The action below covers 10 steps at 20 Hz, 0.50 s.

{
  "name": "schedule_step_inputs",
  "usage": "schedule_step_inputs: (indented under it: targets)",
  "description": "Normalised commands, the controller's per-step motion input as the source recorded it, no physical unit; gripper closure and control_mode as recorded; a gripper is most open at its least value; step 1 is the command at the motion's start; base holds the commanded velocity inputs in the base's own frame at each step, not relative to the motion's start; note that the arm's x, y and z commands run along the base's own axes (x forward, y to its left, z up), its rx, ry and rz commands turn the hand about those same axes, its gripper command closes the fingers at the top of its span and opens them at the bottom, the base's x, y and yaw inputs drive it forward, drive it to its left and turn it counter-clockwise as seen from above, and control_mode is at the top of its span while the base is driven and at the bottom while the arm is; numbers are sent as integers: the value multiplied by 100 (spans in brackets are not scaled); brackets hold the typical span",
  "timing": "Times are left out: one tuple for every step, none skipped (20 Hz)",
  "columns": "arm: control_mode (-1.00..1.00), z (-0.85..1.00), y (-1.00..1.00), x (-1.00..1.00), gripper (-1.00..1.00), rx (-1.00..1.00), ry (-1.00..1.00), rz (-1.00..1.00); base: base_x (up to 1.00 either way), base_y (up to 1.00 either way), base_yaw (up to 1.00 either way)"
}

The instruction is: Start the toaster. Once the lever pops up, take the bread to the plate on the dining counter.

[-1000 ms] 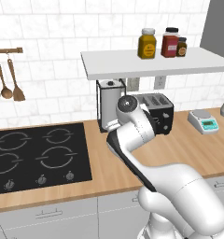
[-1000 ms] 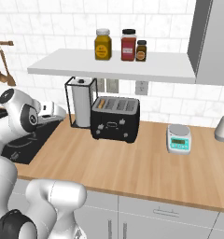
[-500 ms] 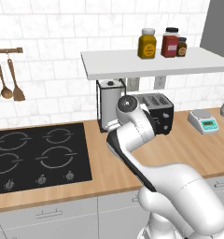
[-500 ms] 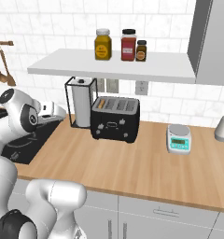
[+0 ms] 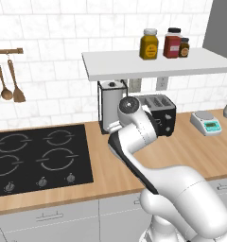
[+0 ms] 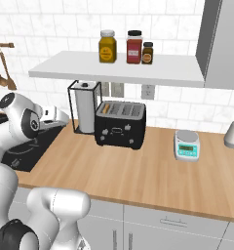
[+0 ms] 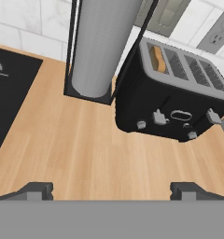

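Note:
The black toaster (image 7: 172, 109) stands on the wood wall counter, right of the paper-towel roll (image 7: 102, 46); it also appears as the toaster (image 6: 120, 125) and the toaster (image 5: 158, 112), partly behind my arm. The bread (image 7: 157, 59) sits down in the leftmost slot, only its tan top edge showing; it is the bread (image 6: 106, 108) in the right base view. Two small grey levers (image 7: 159, 116) stick out of the toaster's front. My gripper (image 7: 112, 191) hangs open above the counter, short of the toaster and touching nothing. The plate and the dining counter are out of view.
A black stove (image 5: 37, 156) lies left of the arm. A white kitchen scale (image 6: 186, 145) sits right of the toaster. A shelf (image 6: 119, 68) with jars overhangs the toaster. Bare wood counter (image 6: 133, 171) stretches in front.

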Motion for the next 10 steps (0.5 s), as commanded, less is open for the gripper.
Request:
schedule_step_inputs:
  targets:
    - [-100, 0, 0, 0, -100, 0, 0, 0, 0, 0, 0]
    - [-100, 0, 0, 0, -100, 0, 0, 0, 0, 0, 0]
    - [-100, 0, 0, 0, -100, 0, 0, 0, 0, 0, 0]
    - [-100, 0, 0, 0, -100, 0, 0, 0, 0, 0, 0]
    - [-100, 0, 0, 0, -100, 0, 0, 0, 0, 0, 0]
    - [-100, 0, 0, 0, -100, 0, 0, 0, 0, 0, 0]
    - [-100, 0, 0, 0, -100, 0, 0, 0, 0, 0, 0]
    - [-100, 0, 0, 0, -100, 0, 0, 0, 0, 0, 0]
    - [-100, 0, 0, 0, -100, 0, 0, 0, 0, 0, 0]
    - [-100, 0, 0, 0, -100, 0, 0, 0, 0, 0, 0]
